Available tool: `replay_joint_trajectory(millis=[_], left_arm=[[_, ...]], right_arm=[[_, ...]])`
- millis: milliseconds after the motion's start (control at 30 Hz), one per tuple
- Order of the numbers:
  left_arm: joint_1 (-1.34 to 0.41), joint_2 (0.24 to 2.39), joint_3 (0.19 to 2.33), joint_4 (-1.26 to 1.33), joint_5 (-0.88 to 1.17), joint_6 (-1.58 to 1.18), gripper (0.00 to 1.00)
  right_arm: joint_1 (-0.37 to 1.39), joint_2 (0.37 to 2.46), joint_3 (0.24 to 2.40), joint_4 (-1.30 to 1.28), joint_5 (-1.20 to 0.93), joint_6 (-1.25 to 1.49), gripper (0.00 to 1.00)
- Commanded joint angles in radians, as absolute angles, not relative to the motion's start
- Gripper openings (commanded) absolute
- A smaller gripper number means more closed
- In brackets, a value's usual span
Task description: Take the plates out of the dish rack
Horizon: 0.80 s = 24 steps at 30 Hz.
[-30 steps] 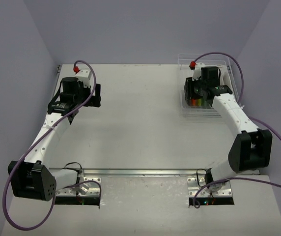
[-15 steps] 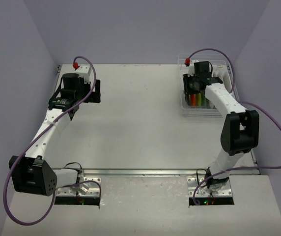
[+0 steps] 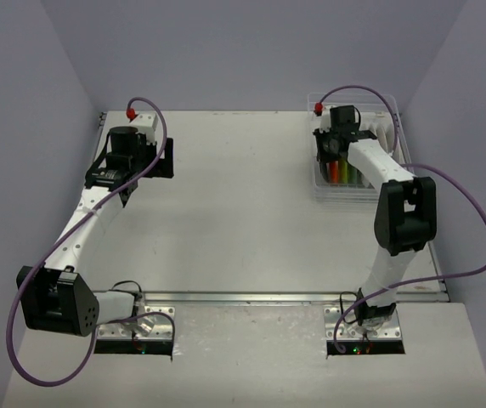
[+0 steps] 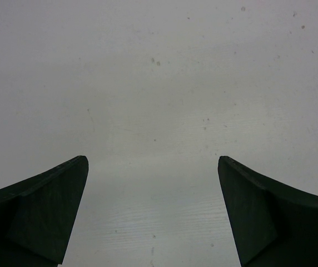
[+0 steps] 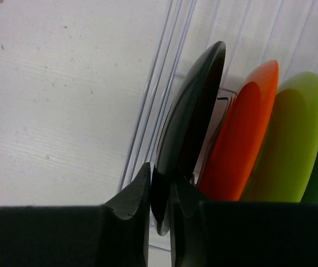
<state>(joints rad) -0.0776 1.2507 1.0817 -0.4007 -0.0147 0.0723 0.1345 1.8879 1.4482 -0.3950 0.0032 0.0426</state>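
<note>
Dish rack (image 3: 345, 194): sits at the table's (image 3: 243, 221) far right corner, close to the back and right edges.
Plates: stand on edge between the tines in a side-by-side row. The black plate (image 5: 195, 111) is at the left end, then the orange plate (image 5: 242, 139), then the green plate (image 5: 287, 144).
Black plate facing: its outer face turns toward bare table on the left, and its top leans slightly toward the orange plate.
Right gripper (image 5: 159, 183): clamped on the black plate's rim, one finger on each face.
Left gripper (image 4: 153, 167): jaws spread wide with nothing between them, over bare tabletop at the far left, well apart from the rack.
Room: bare table lies left of the rack.
</note>
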Motion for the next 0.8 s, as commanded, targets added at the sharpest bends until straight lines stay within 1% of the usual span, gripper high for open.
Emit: replay_joint_trajectory(millis=[0, 100, 233, 400, 533, 633, 667, 767], left_arm=[[-0.086, 1.239, 1.113, -0.370, -0.014, 0.062, 1.00], [-0.086, 1.239, 1.109, -0.370, -0.007, 0.063, 1.00], [-0.086, 1.241, 1.108, -0.374, 0.029, 0.063, 1.00], [-0.086, 1.241, 1.115, -0.380, 0.038, 0.064, 1.00], [-0.084, 1.241, 1.131, -0.388, 0.054, 0.057, 1.00], [-0.083, 1.238, 1.160, -0.405, 0.109, 0.034, 1.00], [-0.083, 1.236, 1.170, -0.410, 0.160, 0.024, 1.00], [-0.081, 1.228, 1.207, -0.424, 0.279, -0.024, 1.00]], right_arm=[[0.142, 1.823, 1.488, -0.386, -0.081, 0.032, 0.08], [0.141, 1.785, 1.486, -0.405, -0.121, 0.035, 0.04], [0.136, 1.749, 1.520, -0.457, -0.141, 0.052, 0.00], [0.108, 1.726, 1.600, -0.525, -0.202, 0.102, 0.00], [0.072, 1.712, 1.677, -0.566, -0.341, 0.175, 0.00], [0.069, 1.680, 1.669, -0.550, -0.467, 0.122, 0.00], [0.075, 1.646, 1.651, -0.517, -0.504, 0.102, 0.00], [0.129, 1.562, 1.564, -0.462, -0.566, -0.087, 0.00]])
